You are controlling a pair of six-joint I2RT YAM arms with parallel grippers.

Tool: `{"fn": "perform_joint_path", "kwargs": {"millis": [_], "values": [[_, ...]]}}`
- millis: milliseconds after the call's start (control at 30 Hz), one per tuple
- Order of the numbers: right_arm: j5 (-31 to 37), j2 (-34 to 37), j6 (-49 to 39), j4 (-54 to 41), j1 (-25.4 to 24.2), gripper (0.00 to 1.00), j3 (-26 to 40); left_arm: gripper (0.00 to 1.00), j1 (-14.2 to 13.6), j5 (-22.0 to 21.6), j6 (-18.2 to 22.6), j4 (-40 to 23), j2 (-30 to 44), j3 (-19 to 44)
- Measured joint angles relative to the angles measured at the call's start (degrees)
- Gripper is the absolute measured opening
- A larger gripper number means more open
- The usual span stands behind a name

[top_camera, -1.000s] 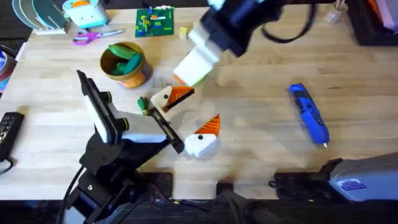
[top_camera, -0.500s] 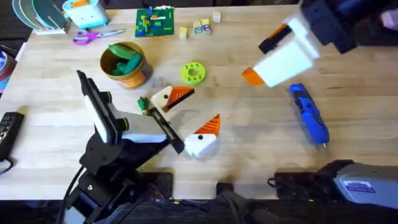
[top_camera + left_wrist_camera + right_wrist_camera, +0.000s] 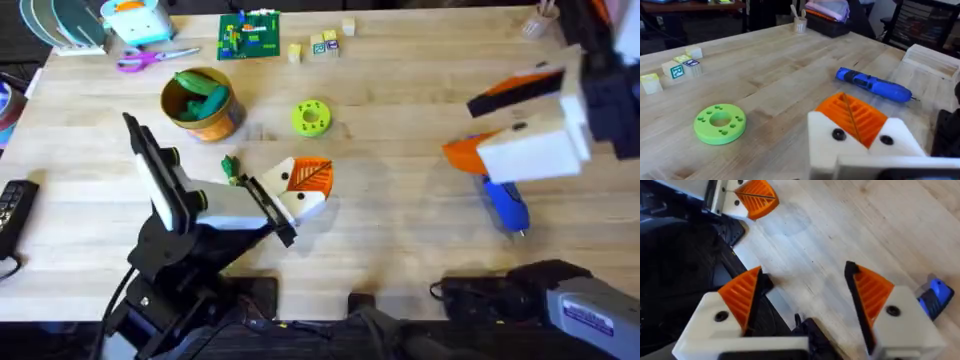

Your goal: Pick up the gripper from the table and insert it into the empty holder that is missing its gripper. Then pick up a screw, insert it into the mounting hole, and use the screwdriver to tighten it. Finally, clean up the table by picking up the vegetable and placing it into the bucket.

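Note:
The blue screwdriver lies on the table at the right, partly under my right gripper, which hangs open above it. In the right wrist view the orange pads stand wide apart with nothing between them, and the screwdriver shows at the edge. My left gripper rests low at the table's middle, shut, its orange pads pressed together with nothing visible between. The orange-tan bucket stands at the back left with a green vegetable inside it. The loose gripper, the empty holder and the screw are out of view.
A lime-green disc with holes lies behind the left gripper. Small blocks, a green toy-brick baseplate and scissors line the far edge. Bare wood lies between the two grippers.
My right gripper swept from the middle back of the table to the right and now hangs over the screwdriver. My left gripper's fingers closed together.

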Motion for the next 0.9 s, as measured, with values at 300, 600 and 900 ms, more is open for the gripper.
{"fn": "perform_joint_path", "kwargs": {"millis": [300, 600, 900], "values": [[-1.52, -9.02, -0.23, 2.08, -2.93, 0.956, -7.30, 0.006, 0.00, 0.00, 0.00, -0.01, 0.01, 0.00], [7.93, -7.47, 1.01, 5.71, -8.50, 0.961, -16.27, 0.006, 0.01, 0.00, 0.01, 0.00, -0.01, 0.00], [16.19, 4.84, 1.53, 11.77, -10.20, 0.959, -19.48, 0.006, 0.00, 0.00, -0.01, 0.00, -0.01, 0.00]]}}
